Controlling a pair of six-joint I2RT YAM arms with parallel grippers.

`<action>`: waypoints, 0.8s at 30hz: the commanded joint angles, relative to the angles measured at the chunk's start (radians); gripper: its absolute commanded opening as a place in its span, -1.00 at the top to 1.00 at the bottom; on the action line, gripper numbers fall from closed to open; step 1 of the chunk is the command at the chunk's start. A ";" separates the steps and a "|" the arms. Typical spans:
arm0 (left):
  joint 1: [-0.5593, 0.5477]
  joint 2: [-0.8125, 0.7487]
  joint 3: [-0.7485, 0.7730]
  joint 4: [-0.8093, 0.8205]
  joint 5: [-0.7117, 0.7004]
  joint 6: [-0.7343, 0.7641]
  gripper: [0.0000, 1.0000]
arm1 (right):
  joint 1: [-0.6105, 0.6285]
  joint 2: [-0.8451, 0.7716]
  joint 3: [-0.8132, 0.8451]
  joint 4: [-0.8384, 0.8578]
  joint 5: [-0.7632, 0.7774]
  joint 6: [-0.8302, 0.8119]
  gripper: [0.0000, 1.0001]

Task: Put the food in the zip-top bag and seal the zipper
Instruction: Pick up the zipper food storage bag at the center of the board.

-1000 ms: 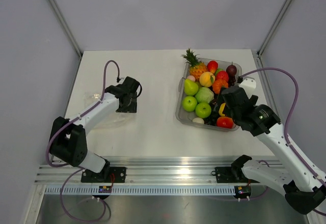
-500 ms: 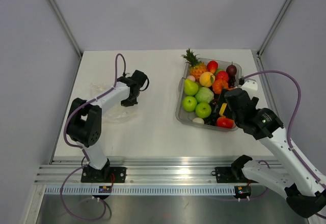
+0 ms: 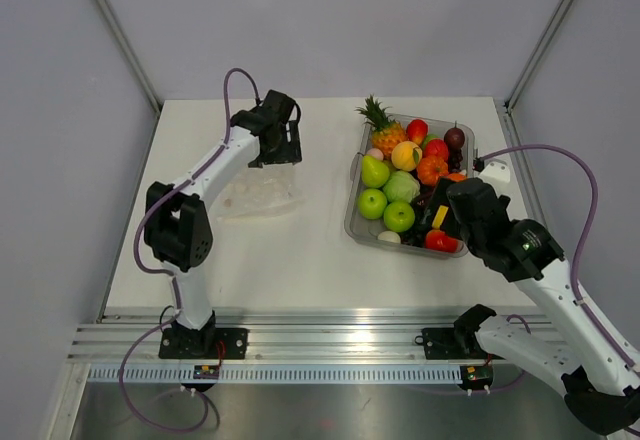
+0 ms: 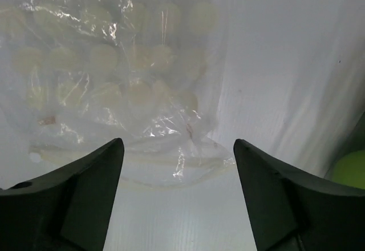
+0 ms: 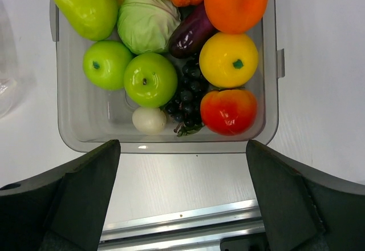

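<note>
- I am driving a rig in a robot lab cell: a plain white table [image 3: 300, 260] closed in by bare pale grey panels [image 3: 330, 20] held on metal corner posts [image 3: 117, 30]
- The left arm [image 3: 215, 165] and right arm [image 3: 545, 260] are bolted to an aluminium rail [image 3: 330, 345] along the near edge, and purple cables [image 3: 540, 147] loop in the open
- The food I see is glossy toy fruit [image 5: 150, 80] in a clear plastic tray [image 5: 85, 131], props not groceries

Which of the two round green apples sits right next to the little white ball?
The glossy green apple bordering the dark grape bunch; the other apple lies nearer the green pear.
</note>
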 commanded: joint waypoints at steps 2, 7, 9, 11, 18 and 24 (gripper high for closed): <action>0.007 -0.057 0.013 -0.035 0.012 0.136 -0.68 | 0.006 -0.013 -0.033 0.019 -0.042 0.017 -0.99; -0.030 -0.267 -0.265 0.079 -0.067 0.402 -0.01 | 0.006 -0.001 -0.056 0.076 -0.090 0.015 -0.99; -0.062 -0.322 -0.381 0.162 -0.115 0.485 0.02 | 0.006 0.015 -0.060 0.093 -0.104 0.014 -0.99; -0.117 -0.399 -0.543 0.287 -0.225 0.576 0.08 | 0.006 0.034 -0.063 0.119 -0.122 0.006 -0.99; -0.134 -0.496 -0.777 0.519 -0.201 0.686 0.00 | 0.006 0.079 -0.046 0.141 -0.159 -0.008 -0.99; -0.119 -0.453 -0.880 0.743 -0.155 0.788 -0.12 | 0.006 0.058 -0.054 0.144 -0.167 -0.003 -0.99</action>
